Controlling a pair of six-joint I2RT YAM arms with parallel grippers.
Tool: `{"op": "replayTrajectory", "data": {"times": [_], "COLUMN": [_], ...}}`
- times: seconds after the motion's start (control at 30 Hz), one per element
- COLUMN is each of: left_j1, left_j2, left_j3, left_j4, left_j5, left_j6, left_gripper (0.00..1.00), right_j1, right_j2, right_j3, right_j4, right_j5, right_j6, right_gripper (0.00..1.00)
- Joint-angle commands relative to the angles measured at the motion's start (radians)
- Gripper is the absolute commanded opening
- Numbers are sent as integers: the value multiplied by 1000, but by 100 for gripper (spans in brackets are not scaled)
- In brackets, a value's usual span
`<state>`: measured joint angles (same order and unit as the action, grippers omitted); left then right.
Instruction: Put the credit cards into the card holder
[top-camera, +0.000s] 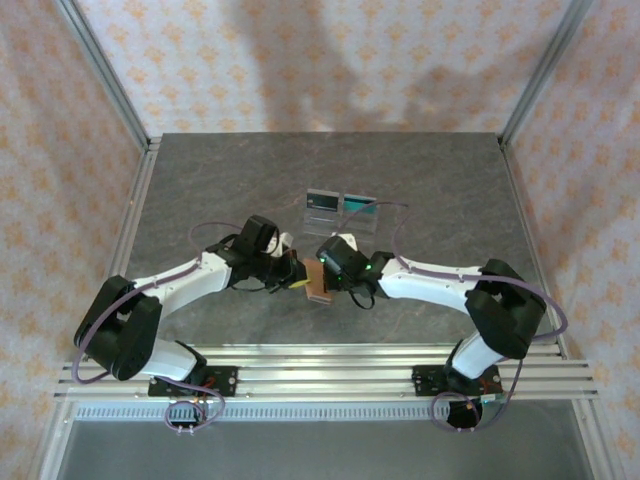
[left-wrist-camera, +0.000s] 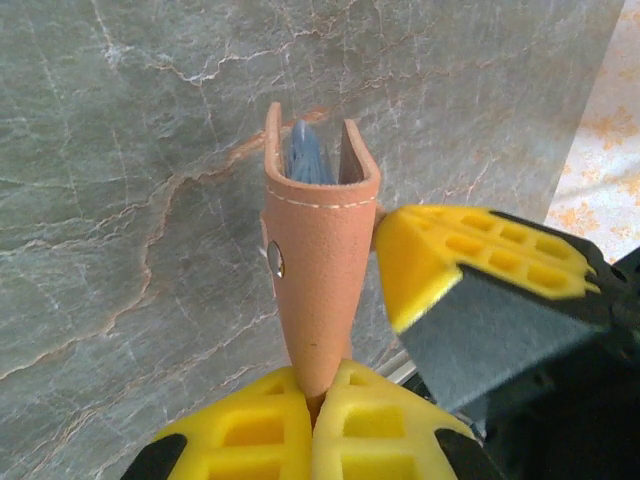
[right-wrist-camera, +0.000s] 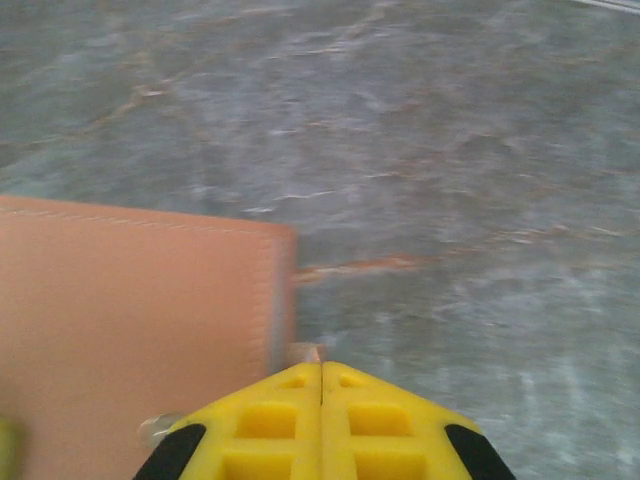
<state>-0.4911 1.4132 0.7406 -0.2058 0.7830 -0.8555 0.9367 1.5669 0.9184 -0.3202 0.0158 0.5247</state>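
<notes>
Slipping is the big worry: the left gripper (left-wrist-camera: 312, 392) pinches only the thin bottom end of the card holder (left-wrist-camera: 320, 250), so a bump from the other arm could twist it or knock it loose. Its fingers are squeezed tight on that end, and the holder's open mouth points away from them. Something blue-grey (left-wrist-camera: 305, 160) sits inside; I cannot tell if it is a card. The right gripper (right-wrist-camera: 321, 385) is closed on a small tan tab at the holder's edge. Both arms bend inward and meet over the middle of the table (top-camera: 200, 180). The black card (top-camera: 322, 199) and the teal card (top-camera: 358, 204) lie side by side farther back, apart from the holder
</notes>
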Motion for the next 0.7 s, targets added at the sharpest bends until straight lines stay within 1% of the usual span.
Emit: {"op": "replayTrajectory", "data": {"times": [0.0,0.1,0.13,0.17,0.23,0.33,0.4,0.5,0.57,0.6,0.67], "left_j1": [-11,-12,-13,-13,-13,-15,-16,-16,-14,-15,-15], "left_j2": [20,41,48,55,78,112,117,112,107,104,93], "left_j3": [25,19,17,17,21,32,34,38,45,45,42], "left_j4": [-61,-43,-37,-33,-30,-28,-9,6,11,15,17], "left_j5": [13,21,19,17,8,-7,-4,-3,2,5,0], "left_j6": [46,53,58,63,67,57,49,48,47,46,40], "left_gripper": [5,6,8,13,29,49,52,54,59,62,74], "right_j1": [1,0,-2,-2,-8,-20,-21,-20,-20,-20,-21], "right_j2": [-50,-86,-100,-112,-140,-188,-221,-263,-283,-290,-298], "right_j3": [-33,-55,-61,-66,-76,-82,-78,-60,-42,-30,-8], "right_j4": [-71,-71,-76,-81,-85,-83,-83,-93,-111,-120,-130], "right_j5": [109,112,117,119,114,69,33,-16,-32,-40,-71], "right_j6": [50,50,52,54,51,43,32,8,-13,-25,-49], "right_gripper": [0,0,0,0,0,0,0,0,0,0,0]}}
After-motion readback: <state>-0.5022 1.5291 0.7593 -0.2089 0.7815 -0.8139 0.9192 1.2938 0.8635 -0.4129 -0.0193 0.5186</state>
